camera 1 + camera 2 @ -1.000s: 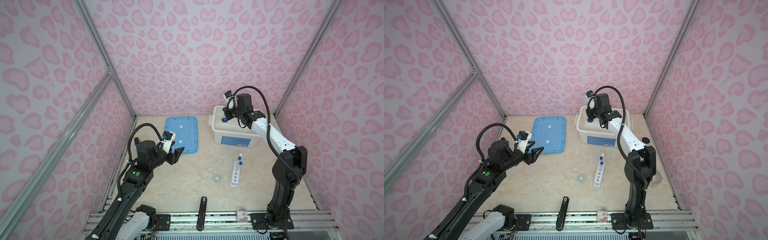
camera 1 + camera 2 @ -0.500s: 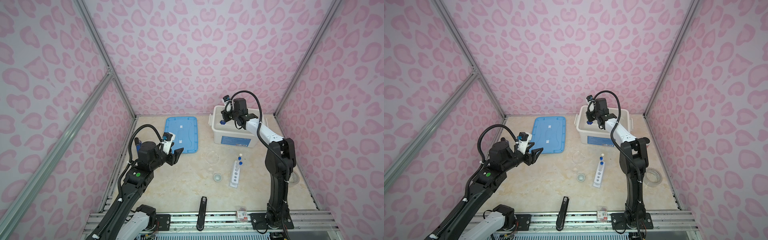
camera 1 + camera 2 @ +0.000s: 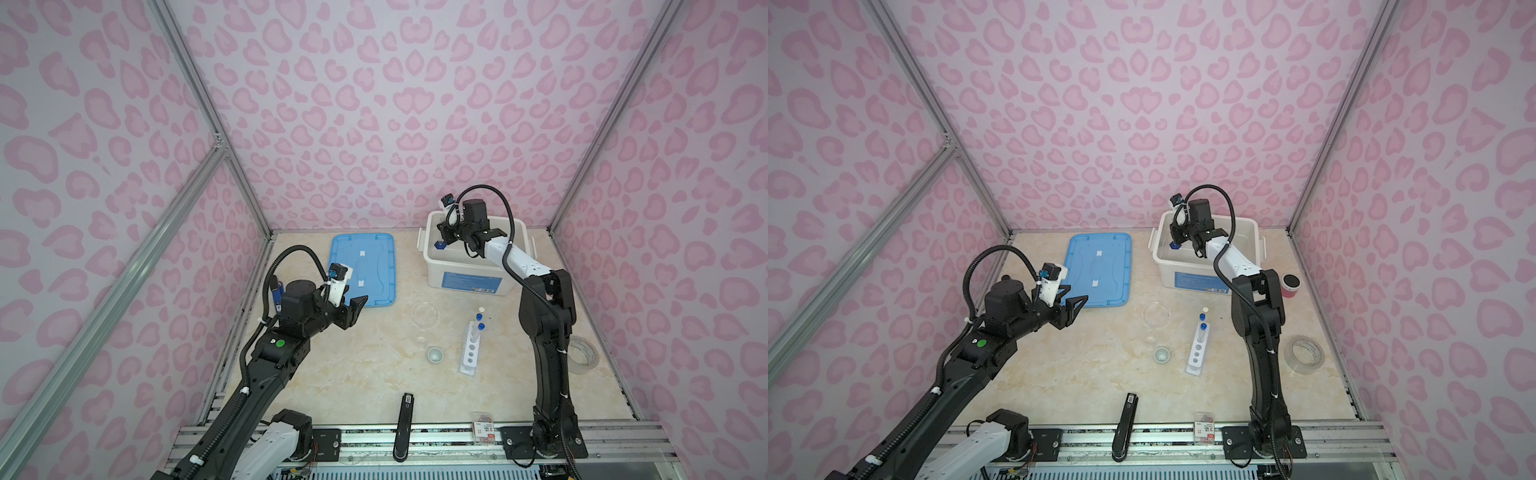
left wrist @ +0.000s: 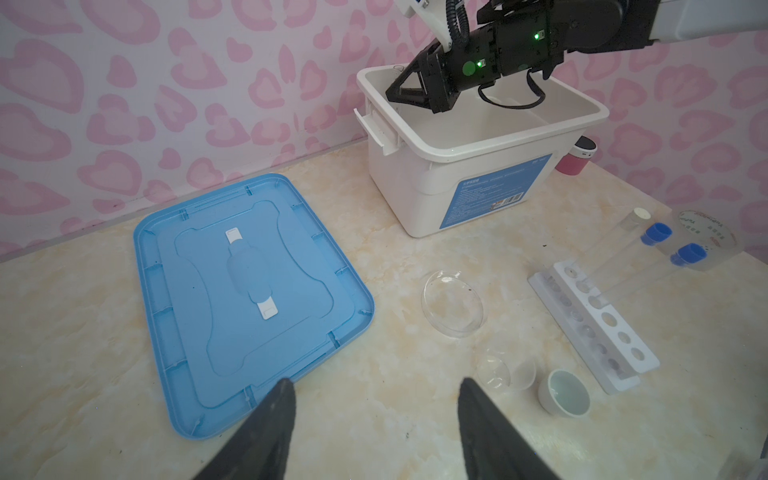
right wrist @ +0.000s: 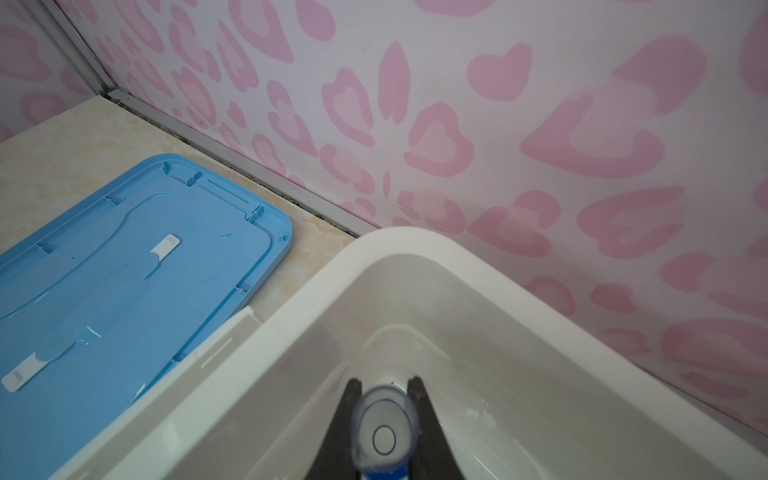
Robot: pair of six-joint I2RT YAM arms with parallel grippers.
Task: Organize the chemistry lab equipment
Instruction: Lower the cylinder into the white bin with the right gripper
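Left wrist view looks out between the fingers of the left gripper [image 4: 376, 382], spread wide with nothing in them, poised above the tabletop [image 4: 83, 332] at the near corner of the blue lid [image 4: 249, 291]; beyond its fingertips and off toward the other arm lie the clear glass dish [image 4: 453, 301], a small clear vessel [image 4: 505, 368] tipped on its side just beside the tiny pale cup [image 4: 565, 392], then the white holed rack [image 4: 598, 328], its long axis pointing roughly at the white bin [image 4: 415, 195], with capped test tubes [image 4: 656, 232] leaning in its far holes; farther back, the right gripper [image 5: 384, 382] is clamped on the small blue-based glass cylinder [image 5: 384, 432], held inside the bin near the corner facing the lid; judging by that, the cylinder needs only lowering and letting go; the loose glassware lies nearer the left gripper, the rack about between the arms.
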